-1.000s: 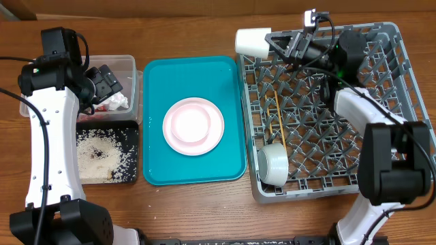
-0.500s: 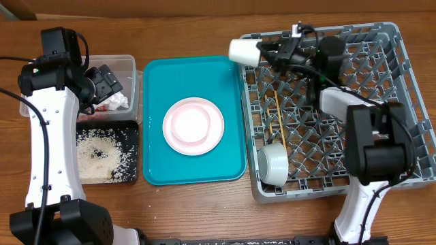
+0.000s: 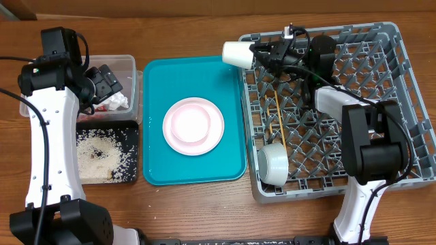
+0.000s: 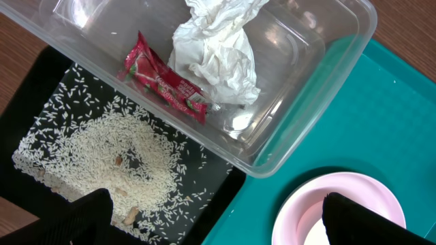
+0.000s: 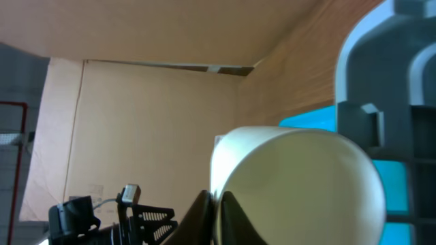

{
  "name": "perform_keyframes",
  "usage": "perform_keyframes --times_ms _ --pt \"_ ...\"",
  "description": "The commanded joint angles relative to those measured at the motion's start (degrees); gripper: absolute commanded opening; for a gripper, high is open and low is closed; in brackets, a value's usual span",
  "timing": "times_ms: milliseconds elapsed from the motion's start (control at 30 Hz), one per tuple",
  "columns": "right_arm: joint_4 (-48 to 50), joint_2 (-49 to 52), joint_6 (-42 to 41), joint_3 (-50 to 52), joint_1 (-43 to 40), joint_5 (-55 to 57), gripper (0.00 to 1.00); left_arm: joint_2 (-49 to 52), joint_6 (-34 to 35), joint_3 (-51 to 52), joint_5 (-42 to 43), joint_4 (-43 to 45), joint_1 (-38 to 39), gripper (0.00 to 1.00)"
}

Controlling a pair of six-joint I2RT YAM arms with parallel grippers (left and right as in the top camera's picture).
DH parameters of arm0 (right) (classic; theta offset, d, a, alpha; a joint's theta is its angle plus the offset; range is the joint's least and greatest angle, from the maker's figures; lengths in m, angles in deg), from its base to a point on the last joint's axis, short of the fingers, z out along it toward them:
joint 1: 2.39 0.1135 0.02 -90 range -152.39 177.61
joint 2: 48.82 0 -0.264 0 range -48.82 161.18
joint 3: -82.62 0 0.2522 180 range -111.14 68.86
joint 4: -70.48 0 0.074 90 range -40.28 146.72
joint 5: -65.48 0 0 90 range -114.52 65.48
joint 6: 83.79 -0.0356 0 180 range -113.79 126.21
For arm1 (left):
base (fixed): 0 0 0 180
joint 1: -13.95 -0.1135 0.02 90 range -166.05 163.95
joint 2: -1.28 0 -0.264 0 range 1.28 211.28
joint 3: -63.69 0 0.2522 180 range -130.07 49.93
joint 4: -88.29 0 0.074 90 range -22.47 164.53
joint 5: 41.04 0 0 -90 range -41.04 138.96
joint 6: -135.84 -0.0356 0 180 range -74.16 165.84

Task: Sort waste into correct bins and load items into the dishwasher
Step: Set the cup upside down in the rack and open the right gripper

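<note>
At the upper-left corner of the grey dish rack [image 3: 415, 68], the right gripper [image 3: 257, 53] has its 2 fingers nearly pressed together, pinching the rim of the white cup [image 3: 235, 53], which lies sideways out past the rack's edge. Toward the upper left of the overhead frame, the left gripper [image 3: 105, 80] hangs spread wide, holding nothing, above the clear tub [image 4: 320, 102] containing the napkin [image 4: 214, 58] and red sauce packet [image 4: 163, 78].
</note>
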Motion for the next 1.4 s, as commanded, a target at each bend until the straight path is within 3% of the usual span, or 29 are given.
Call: perform_keyframes --times_ms 0,633,1033,1367 --pt "-0.9 1.6 0.9 -0.1 -1.2 -2.4 0.10 0.2 0.8 -1.3 0.3 0.1 0.1 1.00" --pt "-8.1 1.6 4.5 0.0 -6.9 -13.0 0.05 0.2 0.8 -1.3 0.3 0.1 0.1 1.00" --pt "-7.2 1.6 4.6 0.0 -9.1 -18.8 0.27 0.2 0.8 -1.3 0.3 0.1 0.1 1.00" --pt "-7.2 1.5 4.8 0.0 -9.7 -19.3 0.28 0.2 0.8 -1.3 0.3 0.1 0.1 1.00"
